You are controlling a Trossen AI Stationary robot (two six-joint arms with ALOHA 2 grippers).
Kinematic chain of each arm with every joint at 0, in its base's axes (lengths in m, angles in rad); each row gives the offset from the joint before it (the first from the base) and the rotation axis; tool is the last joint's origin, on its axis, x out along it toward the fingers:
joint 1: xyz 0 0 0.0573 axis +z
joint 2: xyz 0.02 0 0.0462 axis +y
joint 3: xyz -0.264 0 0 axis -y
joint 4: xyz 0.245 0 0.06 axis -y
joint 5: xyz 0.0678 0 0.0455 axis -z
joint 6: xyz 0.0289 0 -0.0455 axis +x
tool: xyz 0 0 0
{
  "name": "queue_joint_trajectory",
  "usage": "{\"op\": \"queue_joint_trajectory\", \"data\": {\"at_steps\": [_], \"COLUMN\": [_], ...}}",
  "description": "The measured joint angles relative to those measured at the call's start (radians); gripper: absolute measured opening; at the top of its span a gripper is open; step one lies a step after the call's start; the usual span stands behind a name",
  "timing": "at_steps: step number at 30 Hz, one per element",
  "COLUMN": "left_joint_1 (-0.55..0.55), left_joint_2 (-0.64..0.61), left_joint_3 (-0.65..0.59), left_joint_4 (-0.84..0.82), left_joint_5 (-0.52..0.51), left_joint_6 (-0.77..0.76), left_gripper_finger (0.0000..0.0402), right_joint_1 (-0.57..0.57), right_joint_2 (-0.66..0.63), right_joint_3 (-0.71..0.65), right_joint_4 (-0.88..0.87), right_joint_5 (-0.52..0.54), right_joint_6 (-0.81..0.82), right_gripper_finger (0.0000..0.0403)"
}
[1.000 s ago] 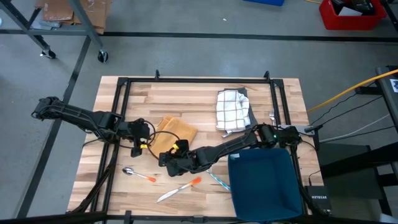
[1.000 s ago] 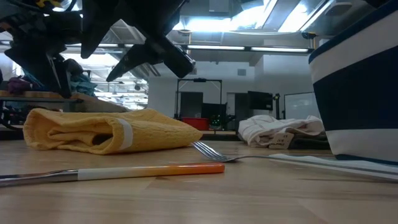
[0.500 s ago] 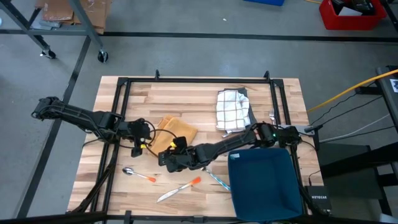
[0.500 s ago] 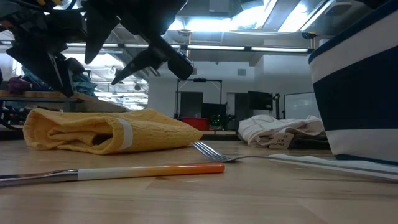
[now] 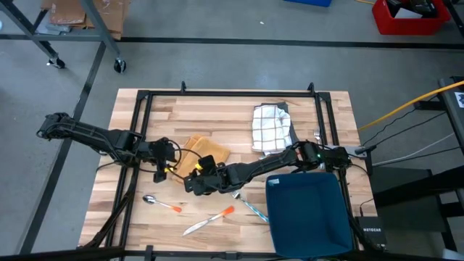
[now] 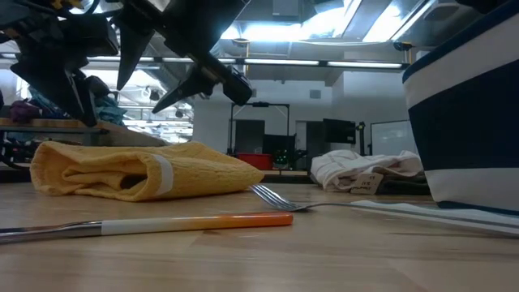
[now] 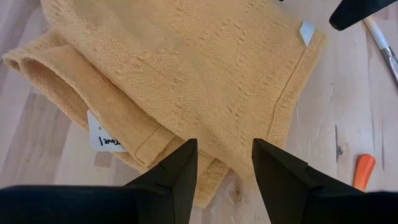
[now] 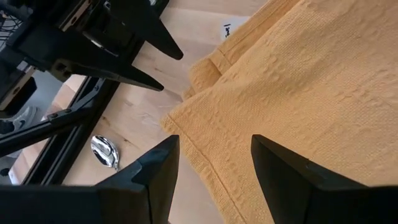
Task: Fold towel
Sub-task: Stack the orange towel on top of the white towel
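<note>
- Yellow towel, folded in layers on the table; lies directly below and ahead of both sets of jaws.
- Right gripper: hovers over the towel's hemmed edge, jaws spread, grasping nothing.
- Left gripper: over the towel's opposite corner, jaws parted, empty.
- White tag on the towel fold, just off the left jaws.
- Spoon beyond the right jaws, off the towel.

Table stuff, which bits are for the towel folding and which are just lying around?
For the job: yellow towel, left gripper, right gripper, both open beside it.
Lying about: checked cloth, blue bin, spoon, orange-handled knife, fork.
</note>
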Motion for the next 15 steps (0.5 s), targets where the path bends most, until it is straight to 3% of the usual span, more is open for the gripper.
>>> {"op": "queue_joint_trajectory", "data": {"at_steps": [15], "left_joint_1": [0.000], "left_joint_2": [0.000], "left_joint_3": [0.000], "left_joint_4": [-0.001], "left_joint_5": [-0.001], "left_joint_6": [-0.171], "left_gripper_finger": [0.0145], "right_joint_1": [-0.005], "right_joint_2": [0.000], "right_joint_3": [0.000], "right_joint_4": [0.000], "right_joint_5": [-0.008], "right_joint_6": [-0.129], "right_gripper_finger": [0.0204]}}
